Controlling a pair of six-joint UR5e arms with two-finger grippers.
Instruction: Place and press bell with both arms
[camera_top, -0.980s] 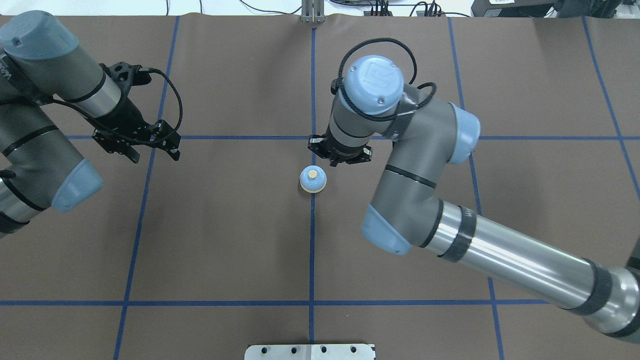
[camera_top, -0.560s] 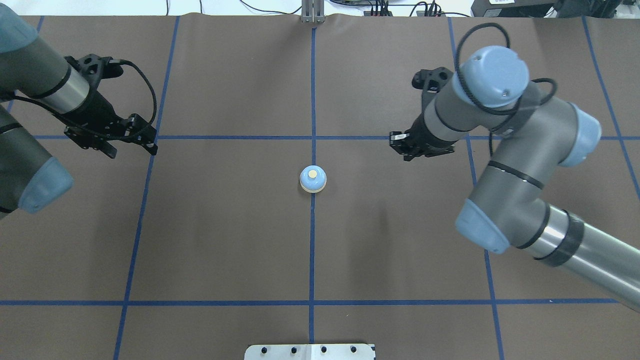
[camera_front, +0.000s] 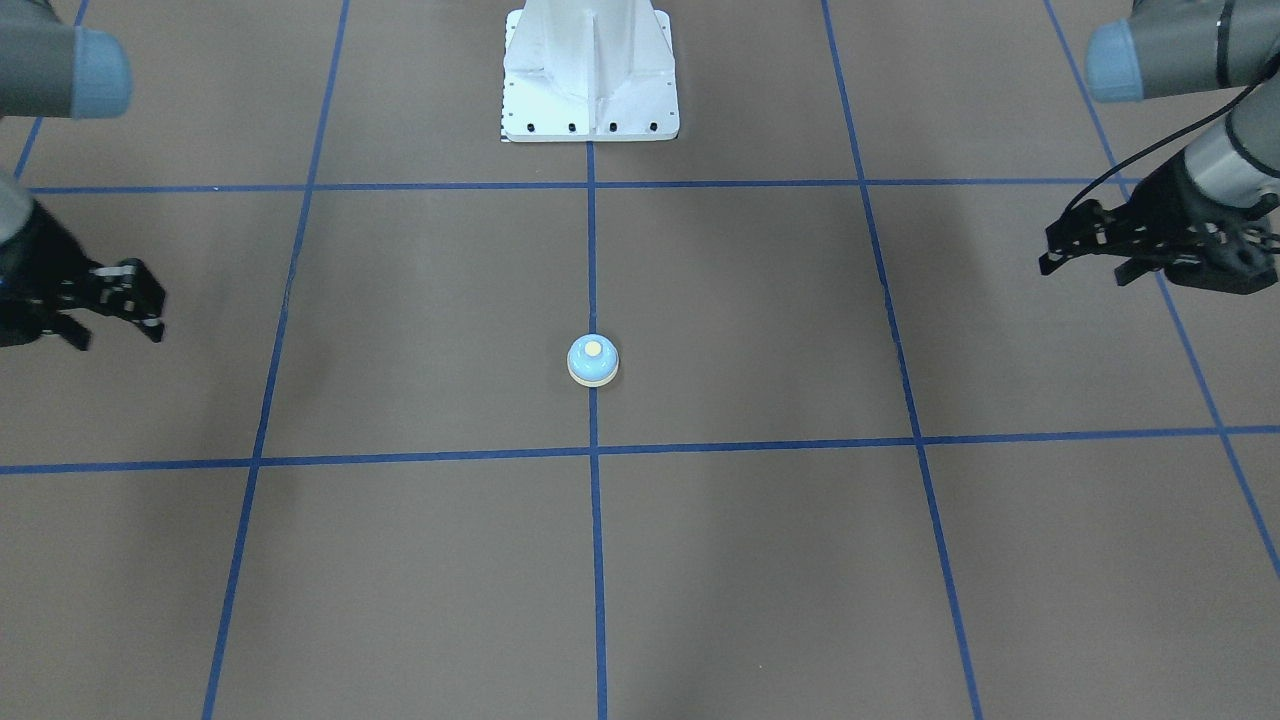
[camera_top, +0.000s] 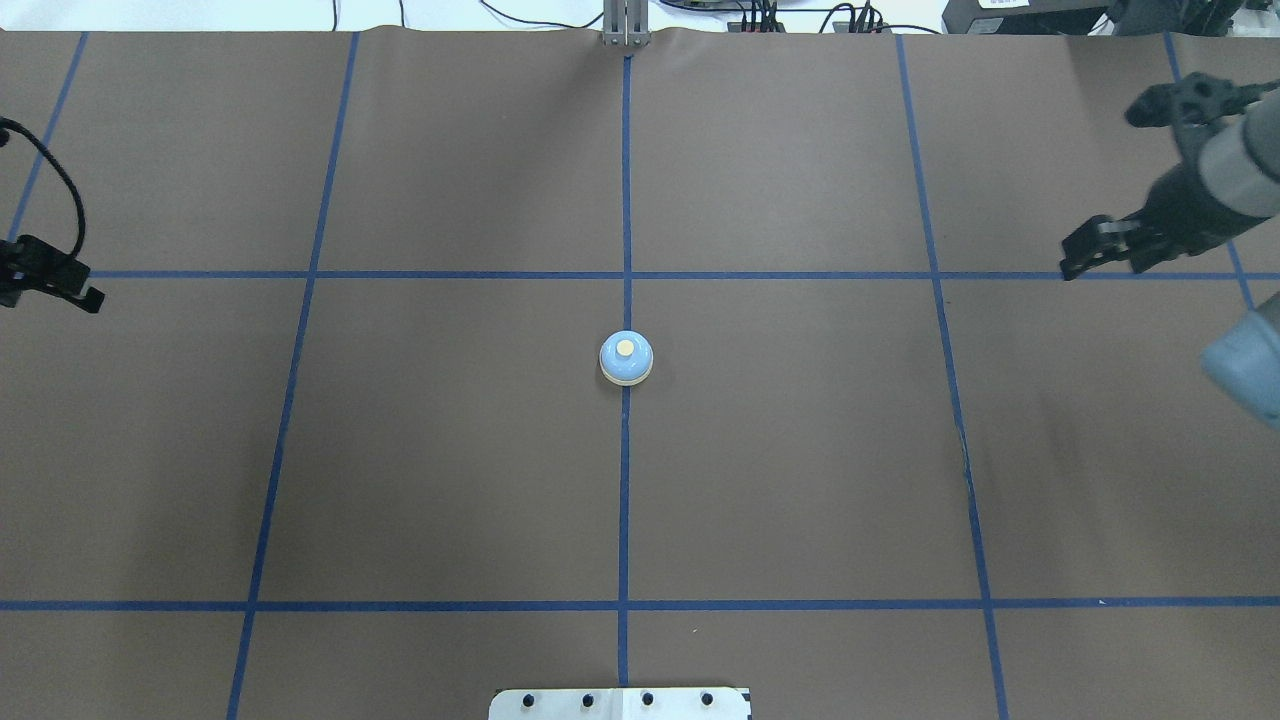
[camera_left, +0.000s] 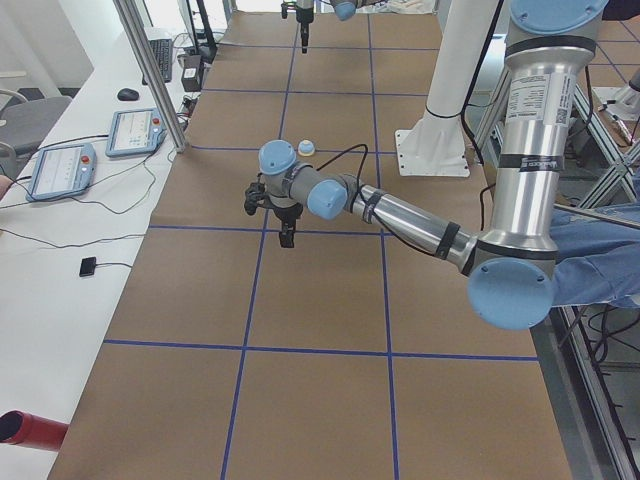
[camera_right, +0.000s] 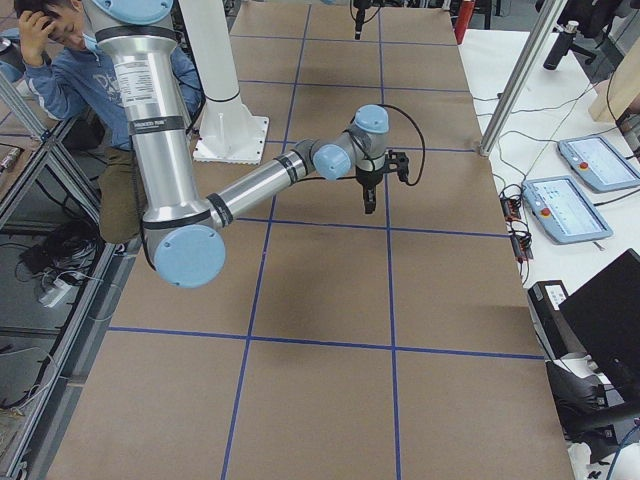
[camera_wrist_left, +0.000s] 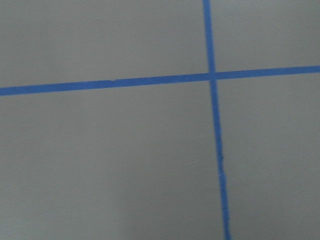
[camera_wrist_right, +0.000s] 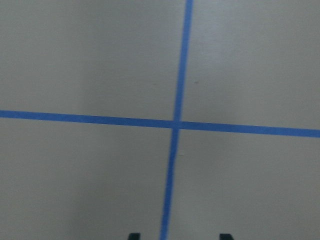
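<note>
The light-blue bell (camera_top: 626, 358) with its cream button stands upright on the centre tape line, also in the front-facing view (camera_front: 592, 360) and the left side view (camera_left: 306, 148). No gripper touches it. My left gripper (camera_top: 50, 285) is at the far left edge of the table, seen open and empty in the front-facing view (camera_front: 1082, 268). My right gripper (camera_top: 1100, 258) is far to the right, open and empty, also in the front-facing view (camera_front: 115, 325). Its fingertips (camera_wrist_right: 225, 236) show apart in the right wrist view. Both wrist views show only mat and tape.
Blue tape lines (camera_top: 625, 500) grid the brown mat. The white bolted pedestal (camera_front: 590, 100) stands at the robot's side. A bench with tablets (camera_left: 65, 165) (camera_right: 565, 205) runs along the table side opposite the robot. A seated person (camera_right: 60, 50) is beside the robot.
Both arms have swung outward from the bell: the right gripper from just behind it to the far right, the left gripper to the left edge. The bell has not moved.
</note>
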